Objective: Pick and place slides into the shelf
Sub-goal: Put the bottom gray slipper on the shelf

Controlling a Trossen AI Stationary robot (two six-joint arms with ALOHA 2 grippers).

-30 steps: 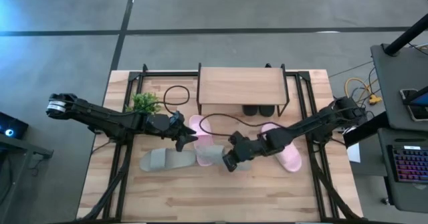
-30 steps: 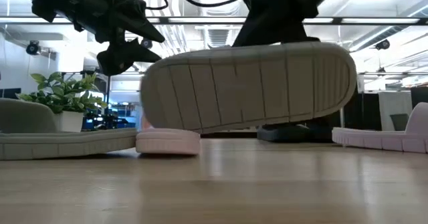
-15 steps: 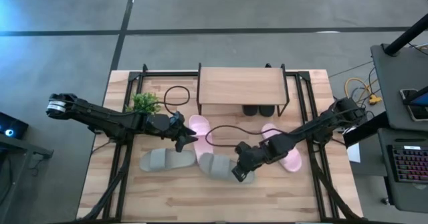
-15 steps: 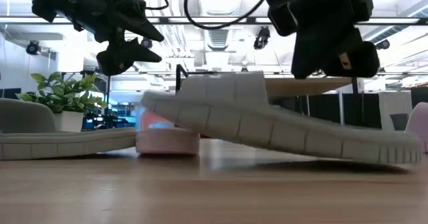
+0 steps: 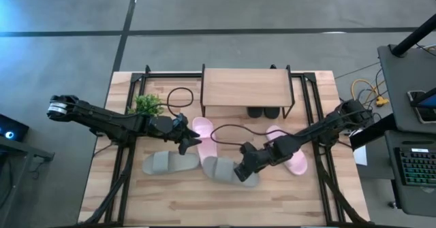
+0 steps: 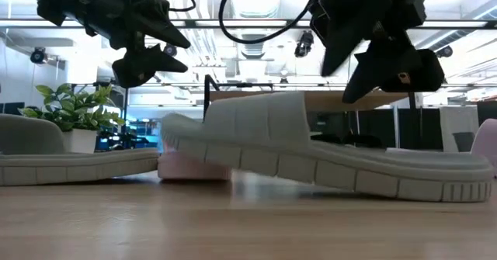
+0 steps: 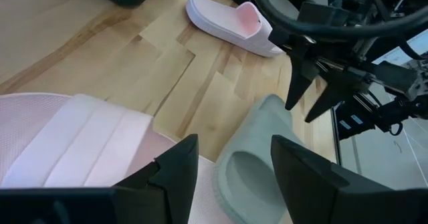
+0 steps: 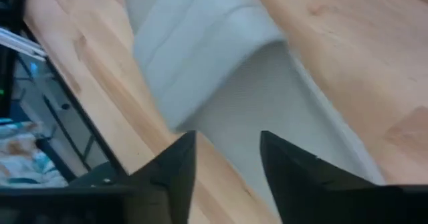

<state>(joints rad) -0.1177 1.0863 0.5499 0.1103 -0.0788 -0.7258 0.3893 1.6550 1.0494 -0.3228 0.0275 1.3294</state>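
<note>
Right gripper (image 5: 243,171) hangs over the heel end of a light grey slide (image 5: 228,170), which lies strap up on the table (image 5: 300,197) in front of the shelf (image 5: 246,88); in the low view the fingers (image 6: 404,72) are spread wide with a clear gap above the slide, holding nothing. That slide rests on its heel end with the far end raised a little off the wood in the low view. Second grey slide (image 5: 169,163) lies flat just to its left, the two nearly touching. Left gripper (image 5: 191,140) hovers above one pale pink slide (image 5: 205,137) near the shelf's front left leg; the left wrist view shows its fingers (image 7: 175,164) parted, nothing between them. The other pink slide (image 5: 291,153) lies on the right side of the table, partly under the right arm. Two black slides (image 5: 263,111) sit side by side under the shelf's plank top, toward its right half. A small green plant (image 5: 147,105) stands left of the shelf. A black cable (image 5: 178,95) loops across the table between plant and shelf.
</note>
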